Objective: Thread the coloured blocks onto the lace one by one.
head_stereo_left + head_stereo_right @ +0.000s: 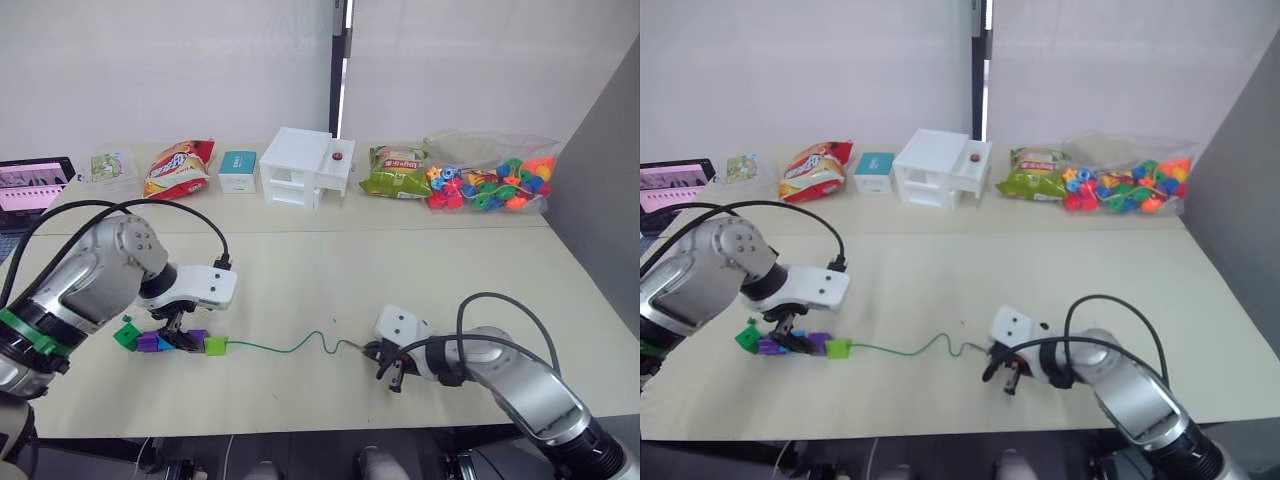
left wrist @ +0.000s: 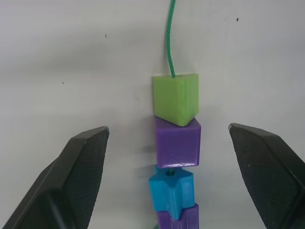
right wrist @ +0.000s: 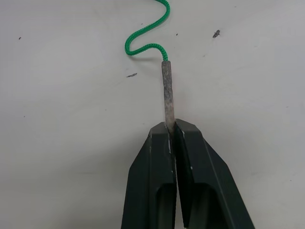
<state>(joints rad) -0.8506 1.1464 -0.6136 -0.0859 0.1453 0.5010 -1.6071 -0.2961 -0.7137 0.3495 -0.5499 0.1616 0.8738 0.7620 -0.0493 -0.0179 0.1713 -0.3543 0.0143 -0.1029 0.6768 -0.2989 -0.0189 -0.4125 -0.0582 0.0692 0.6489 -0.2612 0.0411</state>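
Right gripper [image 3: 172, 128] pinched tight on the stiff pale tip [image 3: 167, 90] of the lace [image 1: 290, 349]. Left gripper [image 2: 169, 162] spread wide, fingers either side of the threaded blocks [image 2: 175, 148] without touching. Light green block [image 2: 176, 98] foremost on the cord, then purple [image 2: 177, 142], blue [image 2: 170, 189], purple again [image 2: 177, 220]. All lying on the pale table [image 1: 400, 280], lace curving between both grippers.

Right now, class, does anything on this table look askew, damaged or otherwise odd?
Nothing looks damaged or spilled. The coloured blocks sit in a row on the lace, between the fingers of the open left gripper. The right gripper pinches the lace's stiff tip; the slack cord merely curls.
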